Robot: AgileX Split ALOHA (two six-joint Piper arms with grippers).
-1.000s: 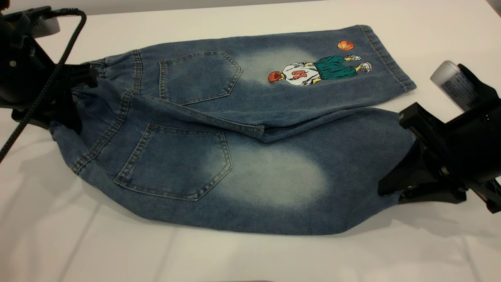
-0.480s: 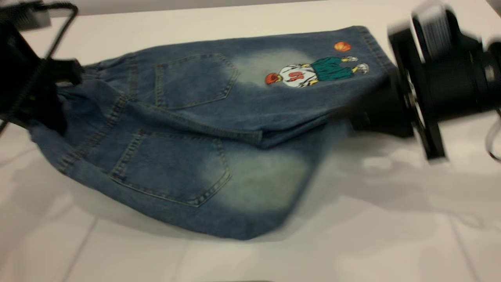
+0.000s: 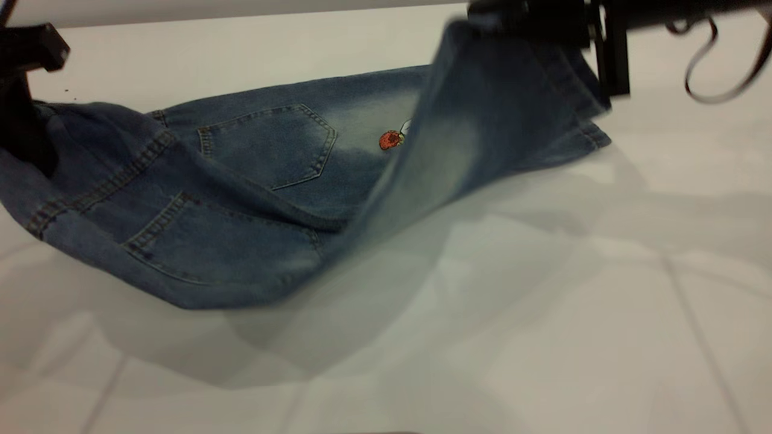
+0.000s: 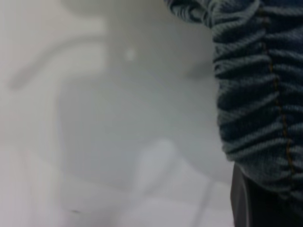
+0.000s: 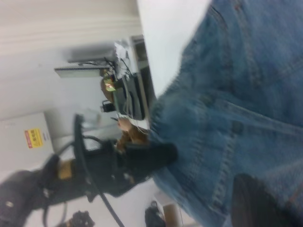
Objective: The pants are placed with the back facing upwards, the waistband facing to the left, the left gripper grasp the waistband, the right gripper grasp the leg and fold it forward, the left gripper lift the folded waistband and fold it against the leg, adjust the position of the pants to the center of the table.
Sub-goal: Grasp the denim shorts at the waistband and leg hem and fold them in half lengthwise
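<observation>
The blue denim pants (image 3: 259, 199) hang slack between both grippers above the white table (image 3: 543, 301). At the far left my left gripper (image 3: 27, 129) is shut on the waistband (image 4: 251, 94), whose ruched band is raised off the table; one dark finger (image 4: 241, 198) shows beside it. At the top right my right gripper (image 3: 518, 21) is shut on the hem of the leg (image 3: 458, 138). That leg, with its pale oval, drapes up and over the printed leg, so only the print's red head (image 3: 391, 140) shows. The right wrist view shows denim (image 5: 246, 109) and the left gripper (image 5: 142, 158) far off.
A loose black cable loop (image 3: 724, 60) dangles from the right arm at the top right. The table's far edge (image 3: 241, 15) runs just behind the pants. Bare white table lies in front and to the right. Room clutter (image 5: 118, 94) shows beyond the table.
The right gripper has swung up and back from the near right, carrying the plain leg over the printed leg. The left gripper has lifted the waistband, and the pants have shifted left.
</observation>
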